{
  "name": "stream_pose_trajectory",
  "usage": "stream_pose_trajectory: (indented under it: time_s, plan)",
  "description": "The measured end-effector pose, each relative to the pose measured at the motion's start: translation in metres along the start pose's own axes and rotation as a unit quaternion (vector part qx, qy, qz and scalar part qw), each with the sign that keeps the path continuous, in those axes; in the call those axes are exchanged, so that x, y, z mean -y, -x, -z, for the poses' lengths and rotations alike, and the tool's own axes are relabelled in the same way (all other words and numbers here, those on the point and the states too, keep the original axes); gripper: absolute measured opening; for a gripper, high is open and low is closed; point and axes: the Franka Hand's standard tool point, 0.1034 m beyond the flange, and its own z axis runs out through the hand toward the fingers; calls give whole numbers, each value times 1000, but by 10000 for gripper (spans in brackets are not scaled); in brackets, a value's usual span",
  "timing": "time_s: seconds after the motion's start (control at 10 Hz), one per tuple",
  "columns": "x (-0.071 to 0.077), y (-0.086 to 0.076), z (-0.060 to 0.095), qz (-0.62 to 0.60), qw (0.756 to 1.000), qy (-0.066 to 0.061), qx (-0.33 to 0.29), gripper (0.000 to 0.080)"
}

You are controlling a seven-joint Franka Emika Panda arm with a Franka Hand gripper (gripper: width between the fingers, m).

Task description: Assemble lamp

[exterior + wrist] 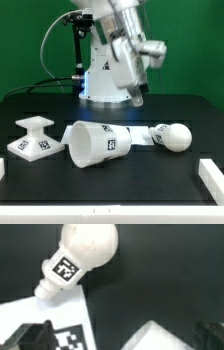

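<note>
Though tagged, smooth ball-headed bulb [172, 136]

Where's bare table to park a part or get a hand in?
Free: the wide strip of table in front of the shade; the back corner behind the base; a smaller patch beyond the bulb, on the exterior view's right. Crowded: the middle row of base, shade and bulb, with the open gripper above.

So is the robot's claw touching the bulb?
Apart. In the exterior view the gripper hangs above the bulb, with dark background between them.
</note>
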Motion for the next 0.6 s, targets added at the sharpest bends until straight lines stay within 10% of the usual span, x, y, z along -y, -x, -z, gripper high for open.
stream_pose_trajectory:
  time_s: [0.6]
  plan:
    - [0, -16, 10, 268, 963, 7, 6, 699]
